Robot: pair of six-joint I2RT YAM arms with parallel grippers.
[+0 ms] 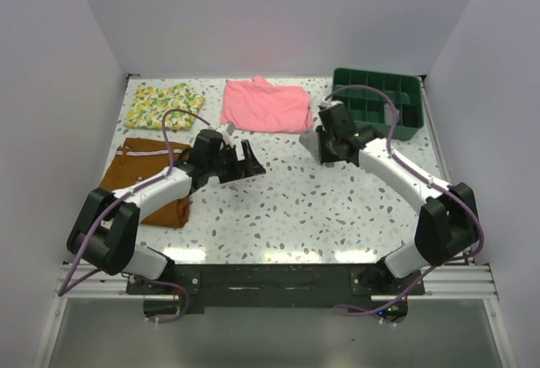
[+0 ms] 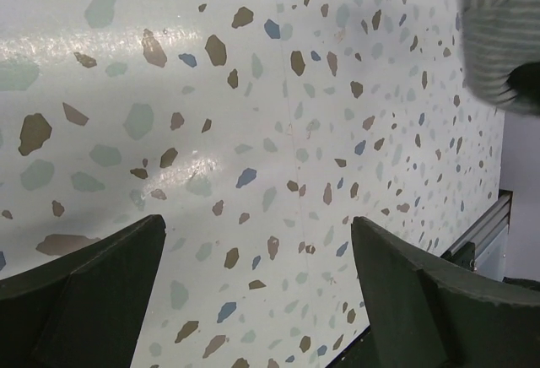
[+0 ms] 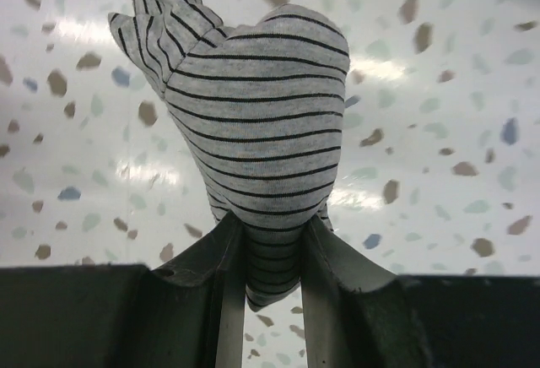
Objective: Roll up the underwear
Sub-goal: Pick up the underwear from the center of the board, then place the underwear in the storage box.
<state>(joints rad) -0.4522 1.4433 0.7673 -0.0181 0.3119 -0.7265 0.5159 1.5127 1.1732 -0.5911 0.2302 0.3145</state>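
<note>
The right claw [image 3: 270, 246] pinches the underwear [image 3: 253, 115] between its fingers (a grey striped bundle bulging ahead of the tips). The left claw [image 2: 257, 233] is spread wide above the speckled table [image 2: 253, 89].

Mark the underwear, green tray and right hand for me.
underwear [image 3: 253, 132], right wrist view, middle of the striped bundle.
green tray [image 1: 375, 73], top view, far rim.
right hand [image 3: 272, 231], right wrist view, between its fingertips.

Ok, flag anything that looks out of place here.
The grey knit underwear with thin dark stripes is a crumpled wad pinched in the right end effector, not a tidy roll. Nothing else stands out.
</note>
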